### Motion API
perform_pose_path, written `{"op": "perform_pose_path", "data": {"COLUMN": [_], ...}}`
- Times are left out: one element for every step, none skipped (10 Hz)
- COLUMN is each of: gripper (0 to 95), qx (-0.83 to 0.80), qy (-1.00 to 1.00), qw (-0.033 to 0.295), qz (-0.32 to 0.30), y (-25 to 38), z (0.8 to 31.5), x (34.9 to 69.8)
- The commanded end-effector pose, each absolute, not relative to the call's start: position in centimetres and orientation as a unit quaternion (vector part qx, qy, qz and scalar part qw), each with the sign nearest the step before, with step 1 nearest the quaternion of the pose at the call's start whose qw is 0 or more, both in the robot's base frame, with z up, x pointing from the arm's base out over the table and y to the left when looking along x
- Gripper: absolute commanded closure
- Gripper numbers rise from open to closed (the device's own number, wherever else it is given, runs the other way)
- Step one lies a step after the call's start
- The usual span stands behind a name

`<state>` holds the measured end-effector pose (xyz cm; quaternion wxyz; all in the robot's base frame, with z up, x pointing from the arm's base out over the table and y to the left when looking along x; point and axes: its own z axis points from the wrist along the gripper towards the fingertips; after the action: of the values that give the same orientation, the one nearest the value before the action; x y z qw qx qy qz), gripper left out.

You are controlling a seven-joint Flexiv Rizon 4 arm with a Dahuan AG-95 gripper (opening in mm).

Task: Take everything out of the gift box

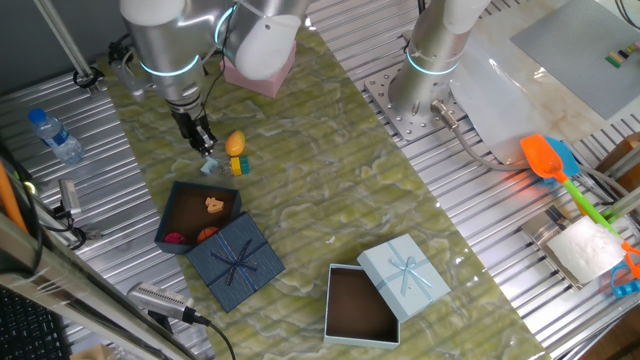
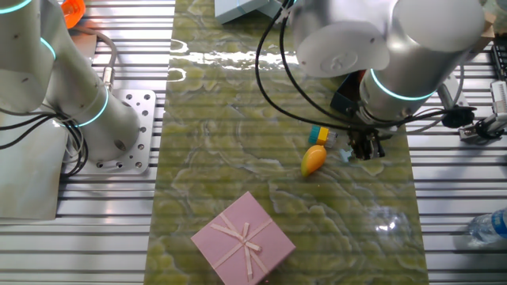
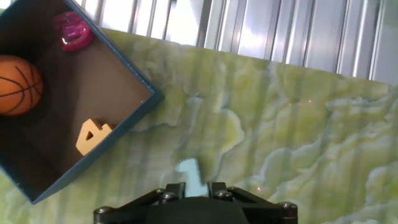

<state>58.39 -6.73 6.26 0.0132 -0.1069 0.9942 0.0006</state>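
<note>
The navy gift box (image 1: 178, 208) stands open with its bow-tied lid (image 1: 236, 261) leaning on its front corner. Inside lie an orange basketball (image 3: 18, 84), a pink-red lips piece (image 3: 73, 30) and a yellow number piece (image 3: 93, 135). On the mat just beyond the box rest an orange-yellow fruit toy (image 1: 235, 143) and a yellow-teal block (image 1: 238, 164). My gripper (image 1: 206, 148) hangs low over the mat beside them, nearly shut and empty, above a pale teal piece (image 3: 189, 172) that lies on the mat.
A pink box (image 2: 244, 241) sits at the mat's far end, partly under the arm. A light blue box (image 1: 360, 305) with its lid (image 1: 405, 272) stands at the near right. A water bottle (image 1: 55, 135) lies on the slatted table to the left.
</note>
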Motion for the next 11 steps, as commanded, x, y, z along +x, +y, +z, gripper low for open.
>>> {"op": "perform_pose_path", "data": {"gripper": [76.0,76.0,76.0,76.0,76.0,76.0,76.0,76.0,76.0,76.0,76.0], "qx": [-0.107,-0.107,-0.107,-0.107,-0.107,-0.105,-0.104,-0.107,-0.107,-0.107,-0.106], "qy": [0.994,0.994,0.994,0.994,0.994,0.994,0.994,0.994,0.994,0.994,0.994], "qw": [0.014,0.013,0.014,0.013,0.011,0.008,0.007,0.006,0.006,0.007,0.008], "qz": [0.0,-0.003,-0.005,-0.007,-0.006,-0.006,-0.005,-0.005,-0.004,-0.003,0.002], "y": [-6.7,-6.7,-6.5,-6.0,-5.5,-5.1,-4.9,-4.6,-4.5,-4.5,-3.9], "z": [6.4,6.5,6.8,8.0,8.9,9.6,9.9,10.2,10.4,10.4,10.9], "x": [58.3,58.3,58.3,58.8,59.2,59.6,59.9,60.1,60.3,60.3,61.3]}}
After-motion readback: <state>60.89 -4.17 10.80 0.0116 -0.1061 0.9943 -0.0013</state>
